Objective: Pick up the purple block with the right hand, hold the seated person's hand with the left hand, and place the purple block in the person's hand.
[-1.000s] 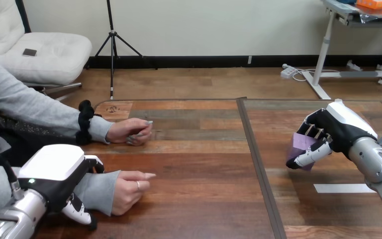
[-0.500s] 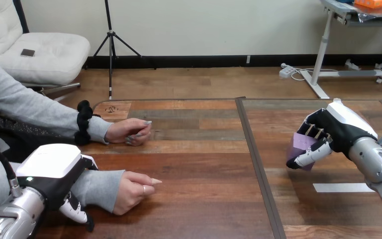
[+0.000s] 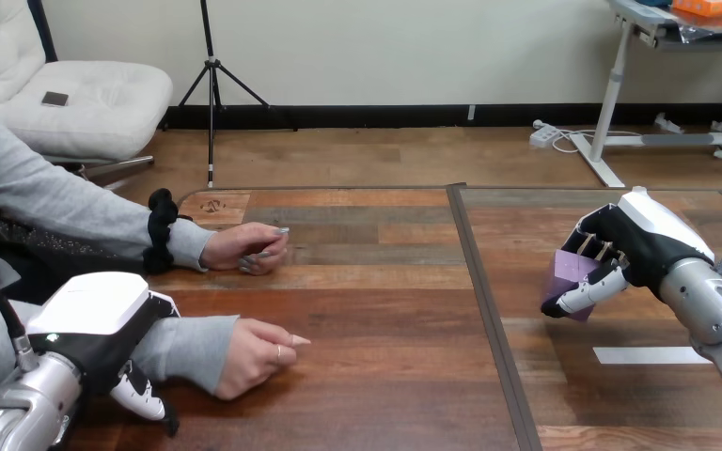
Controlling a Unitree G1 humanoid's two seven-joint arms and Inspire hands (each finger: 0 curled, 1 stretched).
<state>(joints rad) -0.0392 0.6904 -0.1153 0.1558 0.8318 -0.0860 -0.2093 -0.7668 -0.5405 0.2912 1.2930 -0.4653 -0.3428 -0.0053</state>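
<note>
R hand (image 3: 637,242), view's right, above the wooden table (image 3: 385,319): fingers curled over the top of the purple block (image 3: 570,272), thumb (image 3: 583,293) closed in under the front face. Block is pinched between the two, clear of the tabletop, so pickup looks done. White tape strip (image 3: 649,355) on the table just near side of that hand.

L hand (image 3: 99,324), view's lower left: lies over the person's grey-sleeved forearm (image 3: 188,343), just behind the wrist. Can't tell if it actually grips or only rests there.

Person's near hand (image 3: 258,357): on the table, loosely curled, palm not turned up, one finger pointing toward the table's middle. Person's far hand (image 3: 244,249) rests on the table further back, not involved.

Block vs. near hand: well apart, table's dark centre seam (image 3: 489,310) between them.

Handling (judgement):
- block small, prob. light and rigid, flat-sided; no sag in the grip.
- faces look smooth, so could slip if the pinch eases mid-carry.
- best hold is across two opposite flat faces, as now; keep corners free.
- not fragile, but a drop would bounce or roll off.
- receiving hand needs to open palm-up before release.
</note>
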